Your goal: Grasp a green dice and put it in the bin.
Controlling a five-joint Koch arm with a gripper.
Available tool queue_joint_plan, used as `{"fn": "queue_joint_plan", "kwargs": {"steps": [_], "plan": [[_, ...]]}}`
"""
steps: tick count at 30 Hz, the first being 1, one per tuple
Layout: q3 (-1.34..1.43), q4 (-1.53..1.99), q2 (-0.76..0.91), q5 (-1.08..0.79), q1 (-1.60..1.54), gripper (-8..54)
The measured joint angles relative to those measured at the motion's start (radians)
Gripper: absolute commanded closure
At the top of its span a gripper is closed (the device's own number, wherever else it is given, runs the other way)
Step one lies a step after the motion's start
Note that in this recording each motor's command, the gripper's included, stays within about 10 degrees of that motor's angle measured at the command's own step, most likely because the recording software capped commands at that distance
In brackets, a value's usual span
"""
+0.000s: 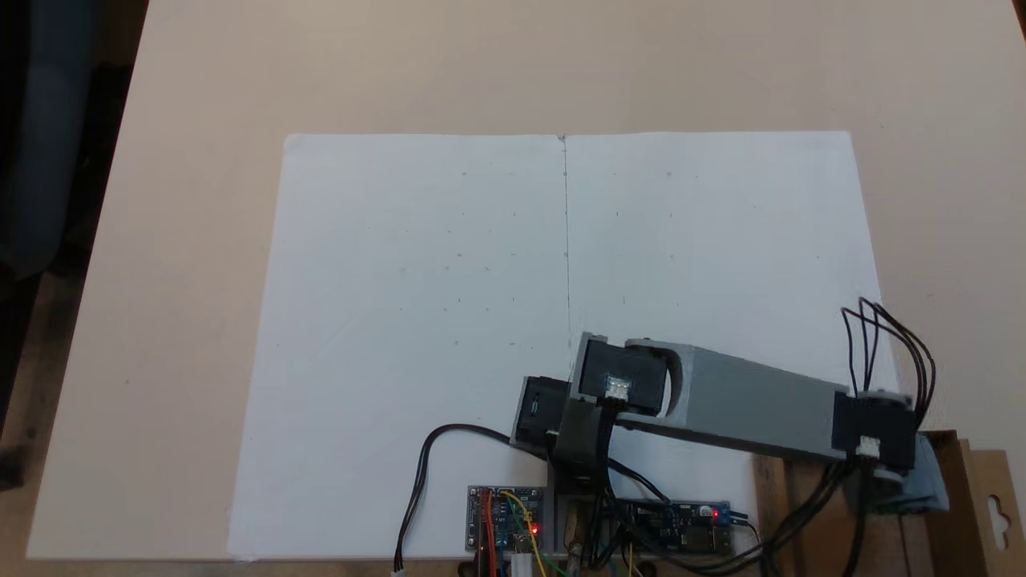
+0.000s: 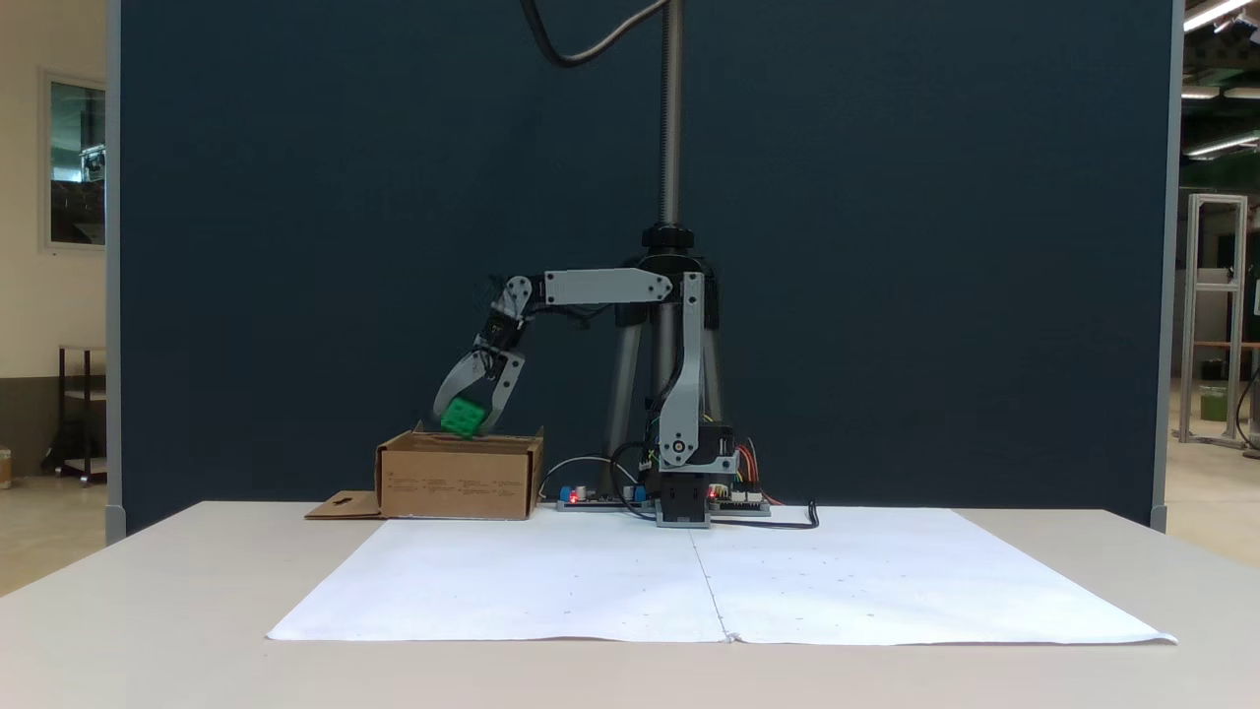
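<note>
One arm (image 2: 679, 374), reaching sideways from its base toward the left of a fixed view, wrist bent downward. One gripper (image 2: 471, 421), jaws spread just wide enough to clasp one green dice (image 2: 462, 418), held tilted between the two grey fingers (image 2: 504, 394). Dice poised directly over the open top of one bin (image 2: 458, 478), its lower corner about level with the rim; whether touching the cardboard, cannot tell. Bin seated on the table (image 2: 148, 591) just beside the electronics at the arm's base, one flap (image 2: 345, 506) with a cutout lying flat to its left. Two white paper sheets (image 2: 709, 581) laid side by side in front, bare. From above, in a fixed view, grey forearm (image 1: 745, 405) stretched right toward the bin's corner (image 1: 974, 481); two circuit boards (image 1: 505, 519) with red lights lit.
</note>
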Motion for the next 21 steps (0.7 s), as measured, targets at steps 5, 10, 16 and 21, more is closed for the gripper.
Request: {"fn": "queue_joint_plan", "kwargs": {"steps": [5, 10, 16, 21], "plan": [[-0.018, 0.0, -0.049, 0.003, 0.017, 33.7], [-0.018, 0.0, -0.104, 0.006, 0.02, 8.3], [-0.02, 0.0, -0.126, 0.023, 0.015, 2.5], [-0.064, -0.011, -0.112, 0.161, -0.002, 3.5]]}}
